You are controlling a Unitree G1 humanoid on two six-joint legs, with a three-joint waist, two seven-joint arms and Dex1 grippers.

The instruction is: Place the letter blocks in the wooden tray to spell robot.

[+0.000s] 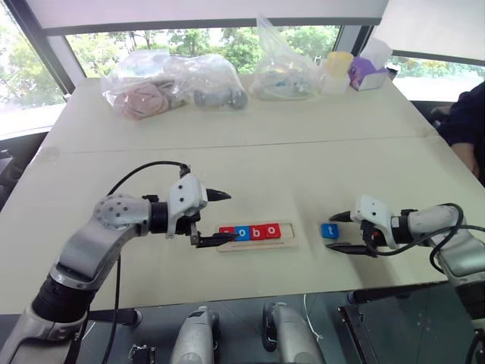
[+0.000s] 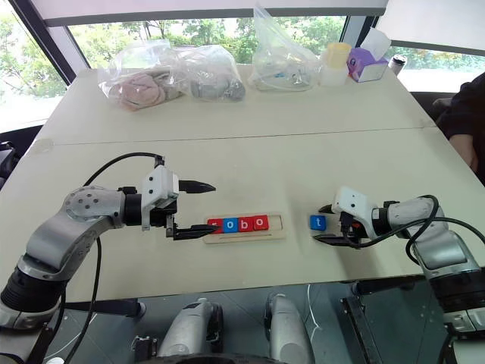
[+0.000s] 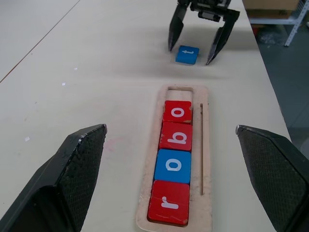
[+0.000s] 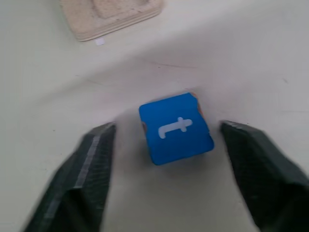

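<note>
The wooden tray point(image 1: 291, 243) lies near the table's front edge. It holds a red r point(image 3: 169, 208), a blue o point(image 3: 173, 165), a red b point(image 3: 176, 136) and a red o point(image 3: 177, 112). The slot's right end point(image 1: 286, 230) is bare. A blue t block point(image 1: 329, 230) lies flat on the table just right of the tray. My right gripper point(image 1: 330, 231) is low over the t block, with one finger on each side and a gap at both. My left gripper point(image 1: 230, 217) is open at the tray's left end, above the r.
Clear plastic bags point(image 1: 144, 91) point(image 1: 284, 72), a yellow cup point(image 1: 337, 70) and a purple tissue box point(image 1: 369, 74) line the table's far edge. A person's dark sleeve point(image 1: 466, 125) shows at the right edge. The front table edge runs just below the tray.
</note>
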